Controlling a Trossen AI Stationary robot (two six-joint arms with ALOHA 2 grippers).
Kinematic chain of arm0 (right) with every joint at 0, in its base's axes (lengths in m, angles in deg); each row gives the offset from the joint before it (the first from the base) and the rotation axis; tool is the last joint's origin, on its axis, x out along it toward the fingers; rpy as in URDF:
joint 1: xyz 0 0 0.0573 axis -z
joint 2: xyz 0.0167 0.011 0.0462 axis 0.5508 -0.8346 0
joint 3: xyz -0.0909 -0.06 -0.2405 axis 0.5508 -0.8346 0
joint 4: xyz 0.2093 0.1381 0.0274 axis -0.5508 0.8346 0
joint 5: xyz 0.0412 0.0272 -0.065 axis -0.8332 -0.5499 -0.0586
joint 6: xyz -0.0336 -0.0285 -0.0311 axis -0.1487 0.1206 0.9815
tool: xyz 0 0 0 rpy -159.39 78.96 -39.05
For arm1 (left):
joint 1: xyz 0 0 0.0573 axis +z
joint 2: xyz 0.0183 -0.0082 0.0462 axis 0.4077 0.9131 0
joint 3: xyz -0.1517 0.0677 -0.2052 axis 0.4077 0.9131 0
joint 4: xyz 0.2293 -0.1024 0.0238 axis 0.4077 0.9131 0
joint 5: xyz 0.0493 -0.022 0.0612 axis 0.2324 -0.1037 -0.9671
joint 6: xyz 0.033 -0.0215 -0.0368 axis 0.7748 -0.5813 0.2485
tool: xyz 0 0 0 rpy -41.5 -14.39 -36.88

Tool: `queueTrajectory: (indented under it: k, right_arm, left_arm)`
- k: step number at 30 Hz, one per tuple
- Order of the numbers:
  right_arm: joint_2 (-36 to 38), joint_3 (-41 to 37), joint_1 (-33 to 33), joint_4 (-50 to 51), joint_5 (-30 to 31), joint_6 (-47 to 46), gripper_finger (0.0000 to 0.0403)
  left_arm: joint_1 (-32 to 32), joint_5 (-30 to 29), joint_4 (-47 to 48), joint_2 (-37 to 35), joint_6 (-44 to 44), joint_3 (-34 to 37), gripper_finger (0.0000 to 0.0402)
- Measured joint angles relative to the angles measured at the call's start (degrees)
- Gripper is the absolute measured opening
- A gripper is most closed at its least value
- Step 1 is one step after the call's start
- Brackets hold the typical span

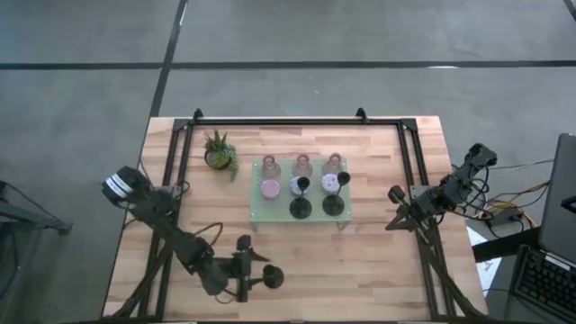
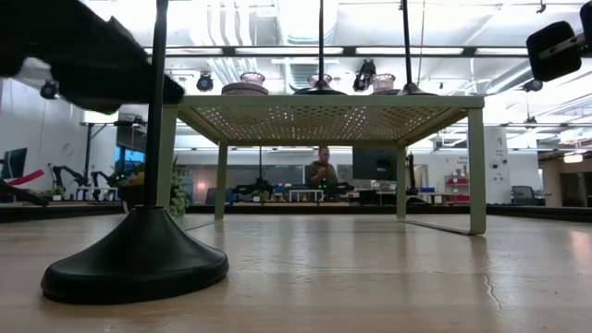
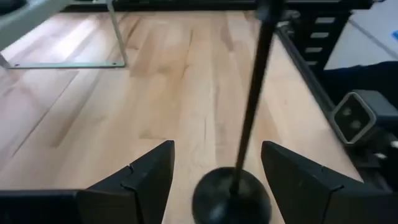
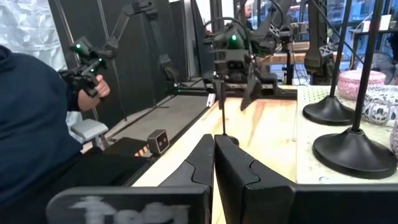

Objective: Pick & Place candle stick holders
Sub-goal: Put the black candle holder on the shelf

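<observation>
A black candle stick holder [image 1: 272,277] stands upright on its round base [image 3: 231,200] near the table's front edge, its thin stem [image 3: 254,93] rising. My left gripper [image 3: 217,146] is open around it, one finger on either side of the stem and apart from it; it also shows in the high view [image 1: 259,270]. Several other holders, glass, pale and black, stand on the pale green perforated tray [image 1: 261,211]. My right gripper [image 1: 394,219] is shut and empty over the table's right side.
The tray stands on thin legs [image 2: 476,166] at the table's middle. A small green potted plant [image 1: 219,151] stands to its far left. A black frame [image 1: 279,121] runs along the far and side edges. A person in dark sleeves [image 4: 31,124] is beyond the table.
</observation>
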State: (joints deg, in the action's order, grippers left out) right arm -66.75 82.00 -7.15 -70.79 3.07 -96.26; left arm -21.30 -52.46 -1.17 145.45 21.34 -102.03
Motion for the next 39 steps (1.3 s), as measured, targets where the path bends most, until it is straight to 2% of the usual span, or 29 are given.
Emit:
queueTrajectory:
  k: [7, 11, 34, 39]
  right_arm:
    - [-0.39, -0.01, 0.02, 0.04, -0.06, 0.02, 0.0008]
    - [-0.44, -0.02, 0.01, 0.02, -0.07, 0.02, 0.0008]
    - [-0.48, -0.02, 0.00, -0.01, -0.02, 0.04, 0.0008]
    - [-0.48, -0.02, 0.00, -0.02, -0.02, 0.04, 0.0008]
  left_arm:
    - [0.93, -0.95, -0.23, 2.08, 0.87, -2.54, 0.0244]
    - [0.92, -1.05, -1.32, 1.03, 0.90, -2.69, 0.0229]
    - [1.49, -2.04, -2.20, 0.99, 2.30, -2.63, 0.0022]
    - [1.49, -2.66, -2.60, 0.99, 3.70, -2.62, 0.0018]
